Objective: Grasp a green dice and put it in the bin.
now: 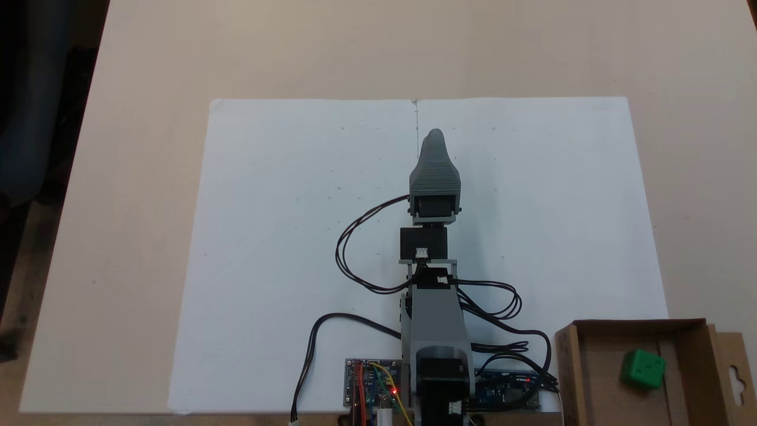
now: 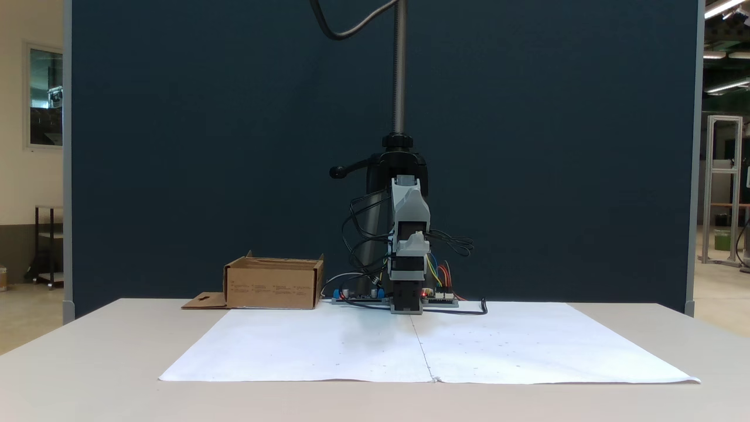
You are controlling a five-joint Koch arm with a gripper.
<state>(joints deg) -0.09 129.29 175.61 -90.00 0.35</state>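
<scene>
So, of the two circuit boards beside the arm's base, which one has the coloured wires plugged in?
The board on the left of the base in the top-down fixed view: red, yellow and orange wires rise from it. The other board meets black cables.

Green dice [image 1: 643, 368] lying inside bin [image 1: 698, 361] at near right corner of counter [image 1: 118, 177]. Gripper [image 1: 433, 136] pointing toward far side over white paper sheet [image 1: 284, 236], jaws partly open. Black cables [image 1: 355, 248] looping left of arm.
</scene>
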